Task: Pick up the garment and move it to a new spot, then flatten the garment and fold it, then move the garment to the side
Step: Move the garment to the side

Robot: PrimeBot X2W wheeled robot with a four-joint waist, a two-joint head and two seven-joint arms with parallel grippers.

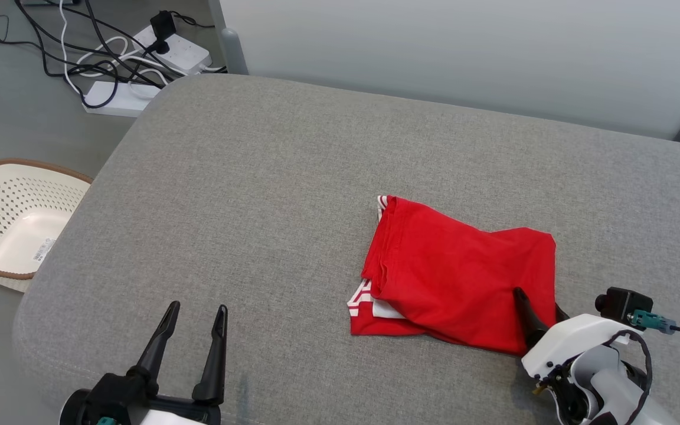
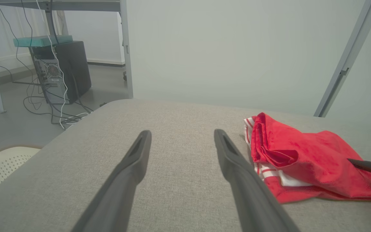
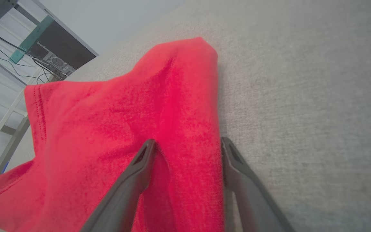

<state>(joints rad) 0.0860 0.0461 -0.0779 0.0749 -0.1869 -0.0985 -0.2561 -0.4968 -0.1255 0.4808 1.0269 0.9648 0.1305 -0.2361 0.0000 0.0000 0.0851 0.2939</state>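
Red garment (image 1: 458, 271) lies loosely folded on the grey padded tabletop (image 1: 245, 177), right of centre; right tool (image 3: 188, 143) released, fingers spread astride the garment's near right edge; left tool (image 1: 197, 307) released, well apart, above bare padding.

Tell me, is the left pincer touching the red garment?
No, the left pincer stands open over bare grey cushion, well apart from the red garment.

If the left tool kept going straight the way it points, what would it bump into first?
Probably bare cushion; the left tool points clear of the garment on its right.
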